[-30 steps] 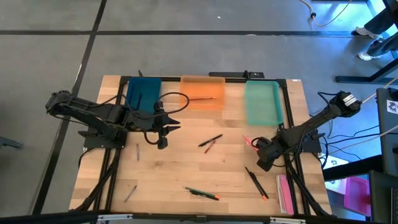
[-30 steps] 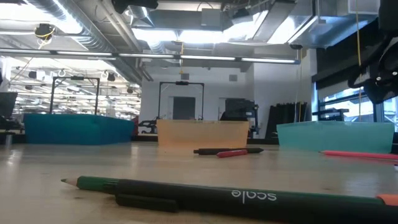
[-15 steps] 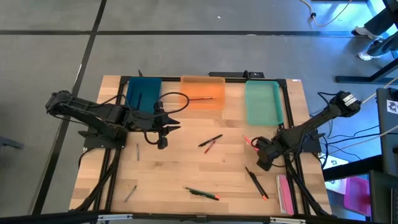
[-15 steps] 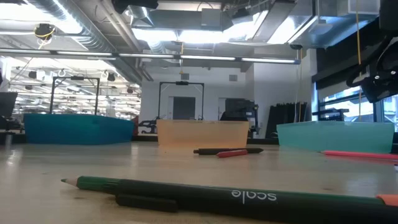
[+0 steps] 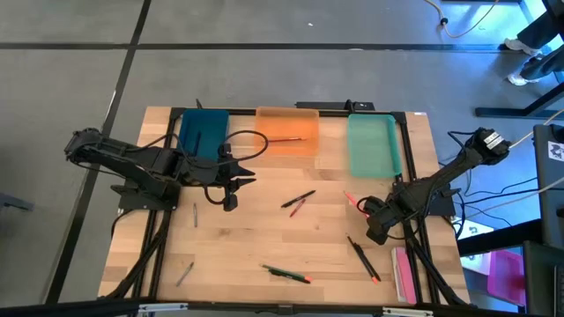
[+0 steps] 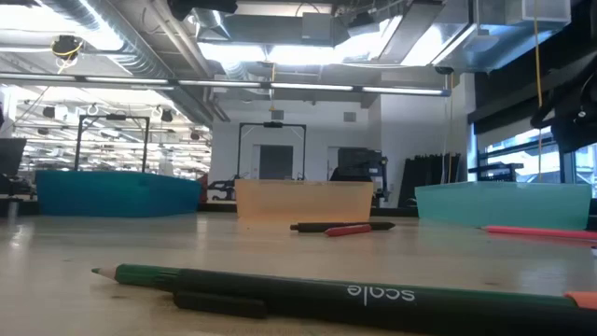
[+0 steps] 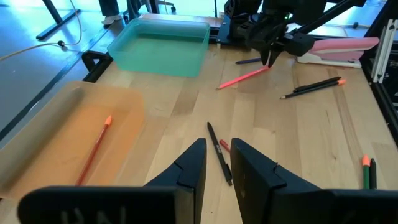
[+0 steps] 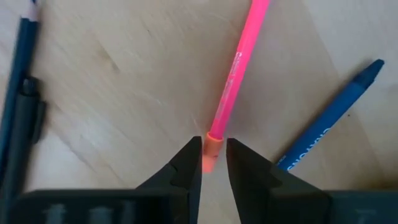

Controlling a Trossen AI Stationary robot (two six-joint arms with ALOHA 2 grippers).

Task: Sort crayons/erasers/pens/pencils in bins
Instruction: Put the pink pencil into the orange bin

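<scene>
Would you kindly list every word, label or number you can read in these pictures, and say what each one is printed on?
"scale": pale letters, seen upside down in the low view, on the dark barrel of the black pen with a clip lying nearest the camera.
Print on the blue crayon: too blurred to read.
Print on the pink pen: too small to read.
Nothing else legible.

The wooden counter (image 5: 264,238) stood on a grey floor (image 5: 264,79). A pink stapler (image 5: 404,273) lay near its right front corner. A person's shoes (image 5: 527,62) showed far right.
</scene>
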